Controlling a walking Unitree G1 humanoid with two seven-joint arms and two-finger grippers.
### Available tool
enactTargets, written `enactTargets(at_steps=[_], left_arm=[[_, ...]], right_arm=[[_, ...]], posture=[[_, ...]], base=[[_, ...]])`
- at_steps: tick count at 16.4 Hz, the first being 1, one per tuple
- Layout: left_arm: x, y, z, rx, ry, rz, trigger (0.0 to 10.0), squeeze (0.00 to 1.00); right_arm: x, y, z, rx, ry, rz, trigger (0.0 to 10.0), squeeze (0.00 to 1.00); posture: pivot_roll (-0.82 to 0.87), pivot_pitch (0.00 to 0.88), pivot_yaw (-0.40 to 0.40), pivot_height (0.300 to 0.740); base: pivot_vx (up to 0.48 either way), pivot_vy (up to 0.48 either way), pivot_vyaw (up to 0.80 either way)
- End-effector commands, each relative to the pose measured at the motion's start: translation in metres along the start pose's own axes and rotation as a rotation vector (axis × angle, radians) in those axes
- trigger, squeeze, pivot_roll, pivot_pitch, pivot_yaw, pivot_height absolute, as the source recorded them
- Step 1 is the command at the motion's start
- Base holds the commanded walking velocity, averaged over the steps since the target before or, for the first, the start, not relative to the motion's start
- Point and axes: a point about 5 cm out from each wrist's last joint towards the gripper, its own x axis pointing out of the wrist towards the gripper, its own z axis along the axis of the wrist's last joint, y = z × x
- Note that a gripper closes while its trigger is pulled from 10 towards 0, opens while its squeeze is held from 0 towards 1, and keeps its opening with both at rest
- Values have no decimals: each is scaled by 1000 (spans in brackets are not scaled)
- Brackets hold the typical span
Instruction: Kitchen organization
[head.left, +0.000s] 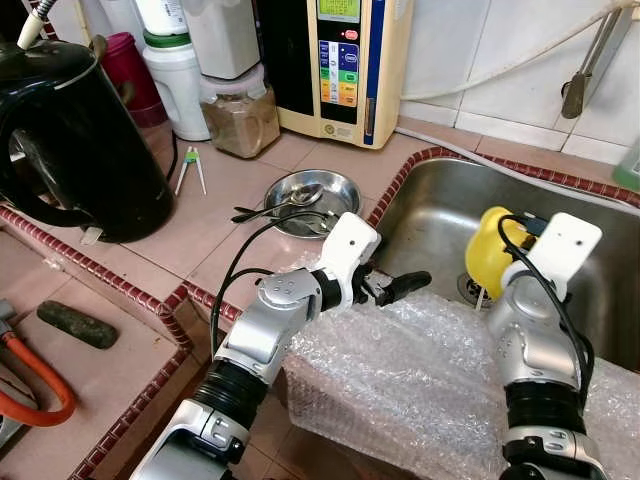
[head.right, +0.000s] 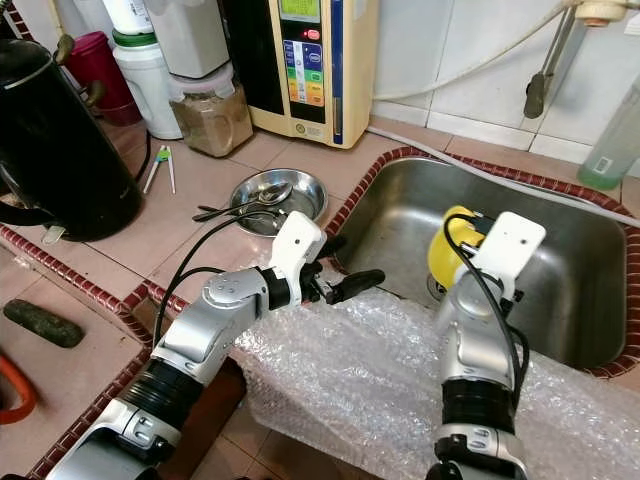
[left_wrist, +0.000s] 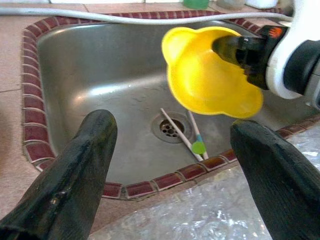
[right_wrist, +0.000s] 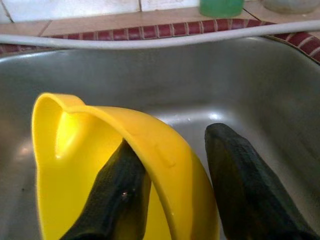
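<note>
Yellow bowl (right_wrist: 165, 165): glossy plastic, small pouring lip, tilted on edge; rim pinched between the fingers of the right gripper (right_wrist: 175, 185), one finger inside the wall, one outside. Held above the steel sink (head.left: 430, 215), over the drain (left_wrist: 170, 127). Left gripper (left_wrist: 170, 165): fingers spread, empty, at the sink's near rim, pointing across toward the bowl; the nearer hand. Beneath both forearms: bubble wrap (head.left: 400, 370).

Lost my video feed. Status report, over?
Right gripper shut on yellow bowl over the sink. Left gripper open at the sink's edge. Two chopsticks lie by the drain.
</note>
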Motion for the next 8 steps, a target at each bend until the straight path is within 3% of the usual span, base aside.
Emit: enactTargets(at_steps=[1, 5, 6, 7, 8], left_arm=[[-1, 2, 4, 30, -3, 16, 10000, 1000], [-2, 7, 5, 29, -9, 46, 10000, 1000], [-3, 7, 5, 27, -7, 46, 10000, 1000], [-3, 6, 4, 24, -6, 47, 10000, 1000], [-2, 5, 4, 21, -6, 47, 10000, 1000]], right_arm=[[-1, 1, 0, -9, -15, 24, 10000, 1000], [-9, 23, -9, 74, 88, 242, 10000, 1000], [-10, 26, -16, 81, 149, 272, 10000, 1000], [-12, 26, -23, 145, 217, 297, 10000, 1000], [-12, 25, -23, 179, 229, 301, 10000, 1000]], posture=[[-130, 68, 83, 740], [-128, 68, 81, 740], [-129, 70, 79, 740], [-126, 74, 74, 740], [-125, 76, 72, 740]], base=[[0, 0, 0], [0, 0, 0], [0, 0, 0], [0, 0, 0], [0, 0, 0]])
